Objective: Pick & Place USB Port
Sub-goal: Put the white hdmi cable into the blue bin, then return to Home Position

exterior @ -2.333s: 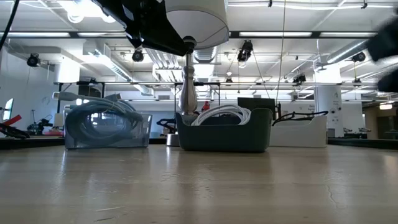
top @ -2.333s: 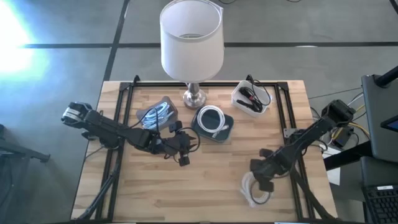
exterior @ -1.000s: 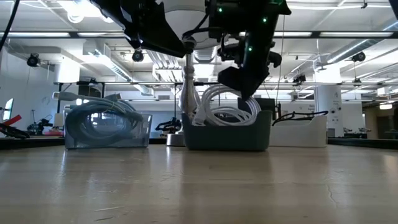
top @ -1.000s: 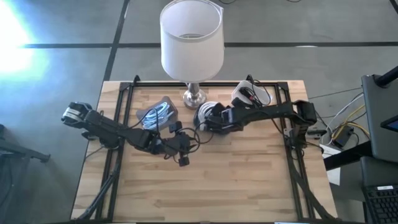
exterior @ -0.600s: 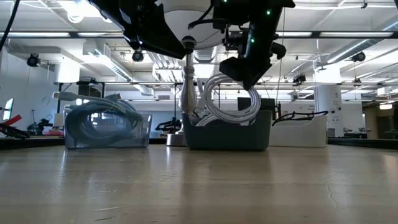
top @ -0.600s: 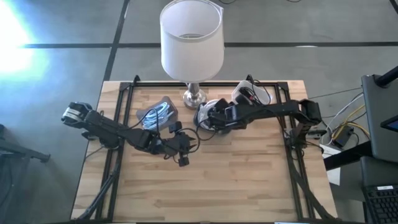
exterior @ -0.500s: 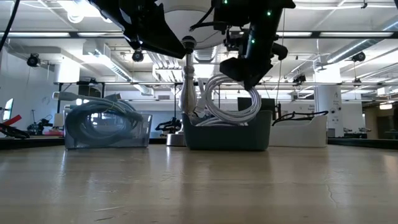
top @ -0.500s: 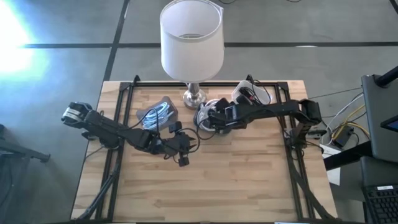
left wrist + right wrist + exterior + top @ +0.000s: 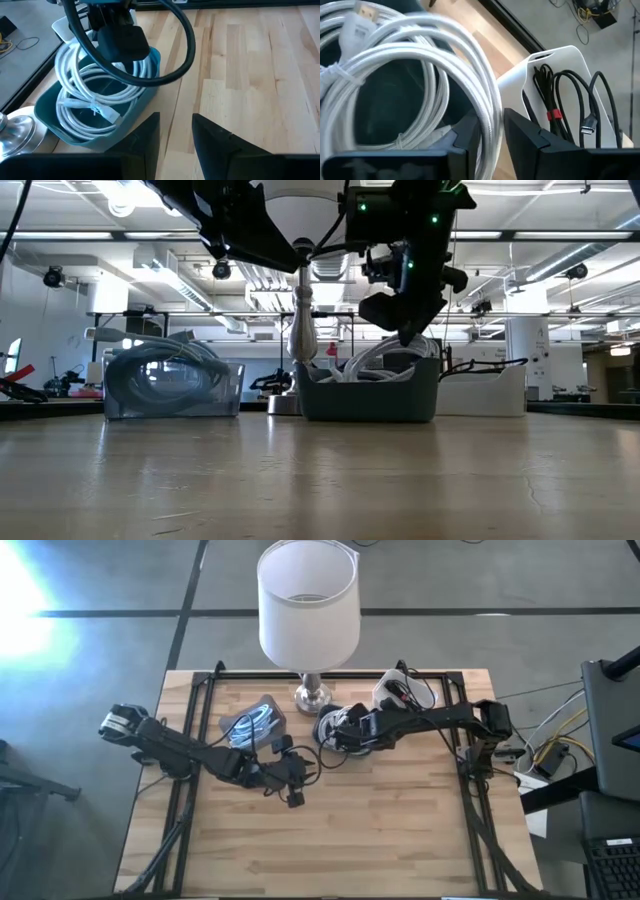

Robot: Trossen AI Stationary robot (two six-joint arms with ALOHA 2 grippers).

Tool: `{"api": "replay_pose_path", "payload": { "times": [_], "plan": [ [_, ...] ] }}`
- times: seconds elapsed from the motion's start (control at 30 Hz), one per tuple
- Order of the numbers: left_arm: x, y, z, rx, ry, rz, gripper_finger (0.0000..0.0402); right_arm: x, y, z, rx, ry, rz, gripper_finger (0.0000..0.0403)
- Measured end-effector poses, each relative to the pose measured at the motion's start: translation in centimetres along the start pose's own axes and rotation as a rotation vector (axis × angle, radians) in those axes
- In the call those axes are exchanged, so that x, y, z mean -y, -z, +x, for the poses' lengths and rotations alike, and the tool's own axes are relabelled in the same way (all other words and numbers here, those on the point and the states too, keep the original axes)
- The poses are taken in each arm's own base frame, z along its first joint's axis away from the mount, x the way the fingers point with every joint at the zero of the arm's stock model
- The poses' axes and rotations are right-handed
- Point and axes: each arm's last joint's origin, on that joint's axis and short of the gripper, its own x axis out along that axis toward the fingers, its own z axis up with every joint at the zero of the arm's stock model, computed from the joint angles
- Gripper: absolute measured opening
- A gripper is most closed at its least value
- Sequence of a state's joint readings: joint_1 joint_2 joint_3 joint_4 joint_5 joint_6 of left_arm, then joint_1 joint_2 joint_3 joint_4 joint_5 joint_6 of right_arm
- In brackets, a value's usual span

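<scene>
A dark teal bin (image 9: 370, 395) stands at the table's far middle, with coils of white USB cable (image 9: 95, 95) in it. My right gripper (image 9: 335, 732) hangs over the bin, slanting down from the right. It is open, and one strand of the top coil (image 9: 395, 55) runs between its fingers. That coil stands up above the bin's rim, leaning on the coil beneath it. My left gripper (image 9: 293, 795) stays open and empty above the table, left of the bin and nearer the front. My right gripper stands with a finger (image 9: 520, 137) on either side of one strand of the white coil (image 9: 487, 117). Whether the fingers touch the strand I cannot tell. The coil rests in the bin.
A white-shaded lamp (image 9: 308, 600) stands behind the bin on a metal base (image 9: 313, 697). A clear box of cables (image 9: 250, 722) sits to the bin's left. A white tray of black cables (image 9: 565, 95) sits to its right. Bare wood (image 9: 330, 840) fills the table's near half.
The white coil, which was under my right gripper at the table's front right, has come to the bin and now shows plainly over the rim. My right gripper has moved from there to above the bin.
</scene>
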State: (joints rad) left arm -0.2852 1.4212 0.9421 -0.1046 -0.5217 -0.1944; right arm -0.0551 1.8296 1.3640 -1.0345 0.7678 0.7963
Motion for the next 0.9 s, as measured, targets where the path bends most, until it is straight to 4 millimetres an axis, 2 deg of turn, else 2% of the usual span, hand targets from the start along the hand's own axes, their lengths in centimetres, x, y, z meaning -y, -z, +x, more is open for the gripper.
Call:
{"api": "replay_pose_path", "payload": {
  "times": [0.3, 0.47, 0.67, 0.8, 0.9],
  "plan": [
    [0.0, 0.0, 0.0, 0.000, 0.000, 0.000, 0.0117, 0.1, 0.0, -0.2, 0.003, -0.004, -0.132, 0.0125],
    [0.0, 0.0, 0.0, 0.000, 0.000, 0.000, 0.0117, 0.2, -0.3, -1.4, 0.023, -0.030, -0.194, 0.0136],
    [0.0, 0.0, 0.0, 0.000, 0.000, 0.000, 0.0117, 1.2, -0.4, -4.2, 0.087, -0.090, -0.210, 0.0138],
    [-0.1, -0.1, -0.2, 0.006, 0.001, -0.004, 0.0117, 2.6, 0.1, -6.9, 0.143, -0.147, -0.196, 0.0131],
    [-0.5, -0.6, -1.1, 0.026, 0.005, -0.015, 0.0117, 4.0, 0.8, -9.0, 0.186, -0.197, -0.195, 0.0126]
  ]
}}
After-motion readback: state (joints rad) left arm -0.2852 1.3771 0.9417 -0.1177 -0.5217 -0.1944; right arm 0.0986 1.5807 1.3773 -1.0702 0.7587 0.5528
